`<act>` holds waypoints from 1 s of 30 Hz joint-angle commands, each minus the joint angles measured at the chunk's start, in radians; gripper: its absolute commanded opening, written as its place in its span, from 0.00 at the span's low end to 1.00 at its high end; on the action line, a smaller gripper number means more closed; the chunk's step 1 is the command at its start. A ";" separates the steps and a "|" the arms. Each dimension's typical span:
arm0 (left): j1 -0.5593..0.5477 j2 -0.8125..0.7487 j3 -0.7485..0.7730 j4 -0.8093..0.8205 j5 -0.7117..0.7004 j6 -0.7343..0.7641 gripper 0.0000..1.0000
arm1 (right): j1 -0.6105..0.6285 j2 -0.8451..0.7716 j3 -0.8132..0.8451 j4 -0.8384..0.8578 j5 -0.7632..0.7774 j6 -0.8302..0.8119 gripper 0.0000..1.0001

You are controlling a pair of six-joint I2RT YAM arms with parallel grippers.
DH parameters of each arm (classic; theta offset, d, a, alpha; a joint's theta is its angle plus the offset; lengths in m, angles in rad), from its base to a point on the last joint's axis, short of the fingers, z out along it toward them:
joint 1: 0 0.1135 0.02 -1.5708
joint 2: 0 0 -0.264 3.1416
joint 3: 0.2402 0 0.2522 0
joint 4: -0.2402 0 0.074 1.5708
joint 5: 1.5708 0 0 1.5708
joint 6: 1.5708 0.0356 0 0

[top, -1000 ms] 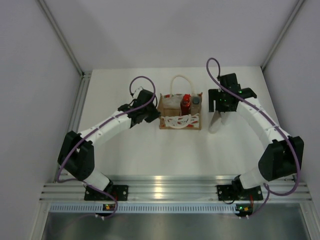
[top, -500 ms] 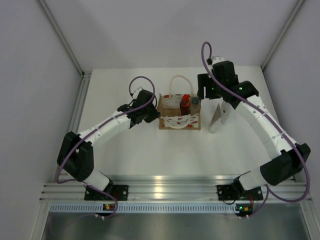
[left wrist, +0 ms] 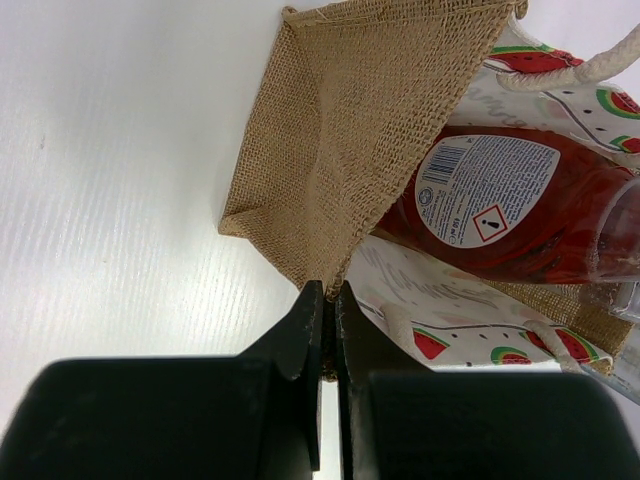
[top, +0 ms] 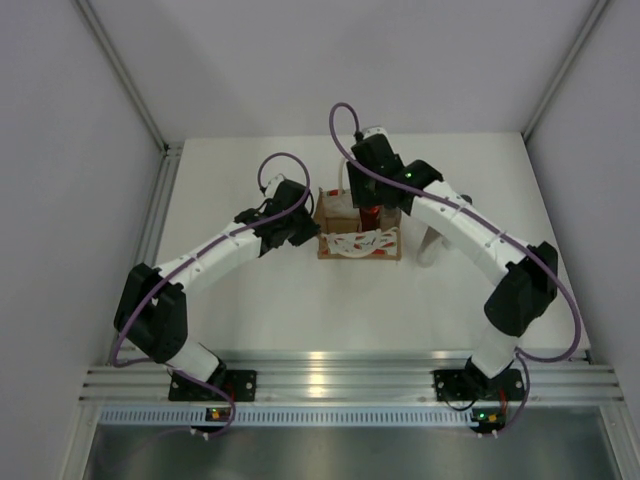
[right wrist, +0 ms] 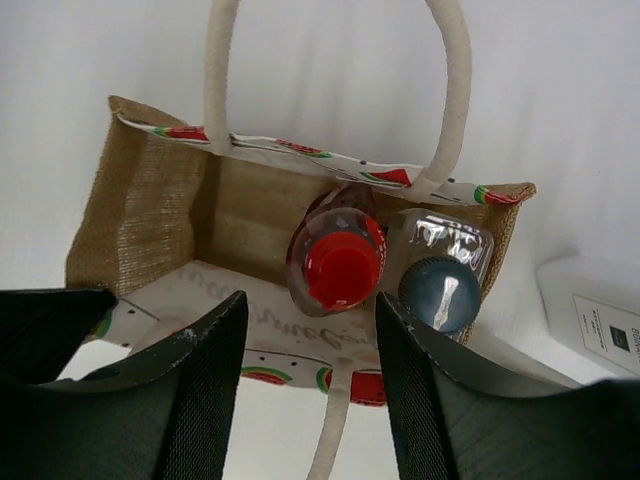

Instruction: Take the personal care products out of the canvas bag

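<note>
The canvas bag (top: pixel 360 240) stands upright mid-table, its burlap side (left wrist: pixel 360 120) toward my left gripper (left wrist: pixel 328 300), which is shut on that side's edge. Inside stand the red bottle (right wrist: pixel 340 268) with a red cap and a pale clear bottle (right wrist: pixel 440 290) with a dark cap. The red bottle's white label (left wrist: pixel 485 200) shows in the left wrist view. My right gripper (right wrist: pixel 310 370) hovers open just above the bag's front rim, nothing between its fingers (right wrist: pixel 205 390). A white bottle (top: pixel 432 246) stands on the table right of the bag.
The bag's white rope handles (right wrist: pixel 445 90) arch up over the opening, one front loop (right wrist: pixel 335 430) hanging down below the jaws. The right arm's forearm (top: pixel 470 225) crosses above the white bottle. Grey walls close in the table at back and sides.
The right arm has swung left from beside the white bottle to above the bag, and its jaws have narrowed. The left gripper has kept its hold on the bag.
</note>
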 commanded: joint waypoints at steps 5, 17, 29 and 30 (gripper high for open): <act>0.009 -0.028 -0.007 -0.030 -0.059 0.004 0.00 | 0.008 0.077 0.060 0.031 0.095 0.044 0.50; 0.009 -0.030 -0.015 -0.032 -0.059 0.005 0.00 | -0.006 0.137 0.078 0.031 0.087 0.049 0.49; 0.007 -0.032 -0.018 -0.030 -0.059 0.007 0.00 | -0.014 0.193 0.060 0.031 0.084 0.098 0.57; 0.009 -0.030 -0.018 -0.030 -0.057 0.008 0.00 | -0.015 0.196 0.061 0.032 0.084 0.098 0.57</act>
